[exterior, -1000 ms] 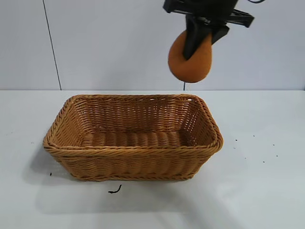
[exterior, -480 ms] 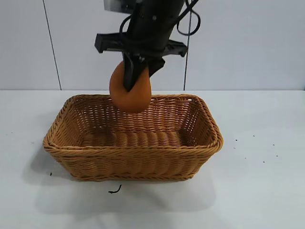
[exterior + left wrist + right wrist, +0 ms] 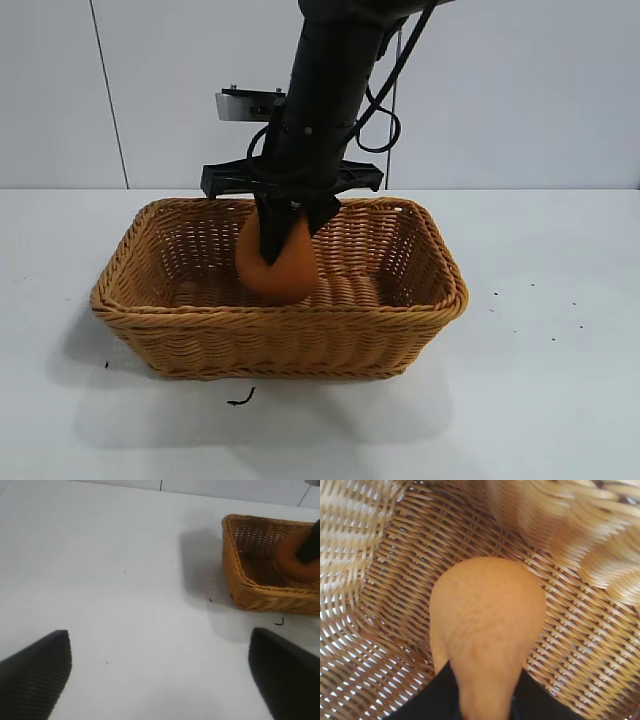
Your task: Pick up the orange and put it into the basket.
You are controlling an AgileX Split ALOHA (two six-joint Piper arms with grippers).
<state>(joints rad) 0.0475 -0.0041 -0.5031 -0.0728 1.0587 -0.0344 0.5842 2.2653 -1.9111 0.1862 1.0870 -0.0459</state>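
The golden-brown wicker basket (image 3: 430, 300) stands at the middle of the white table. My right gripper (image 3: 283, 235) reaches down into it and is shut on the orange (image 3: 280, 268), holding it by its knobby top just above the basket floor. In the right wrist view the orange (image 3: 487, 615) hangs between the black fingers (image 3: 440, 697) over the woven floor (image 3: 585, 645). The left wrist view shows the basket (image 3: 240, 575) and the orange (image 3: 292, 562) far off; my left gripper (image 3: 160, 672) is open and empty over bare table, out of the exterior view.
A small black scrap (image 3: 241, 398) lies on the table in front of the basket. A few dark specks dot the table at the right (image 3: 495, 295). A pale wall stands behind.
My right arm has carried the orange from high at the right, leftward over the basket, then down inside it. The basket has not moved.
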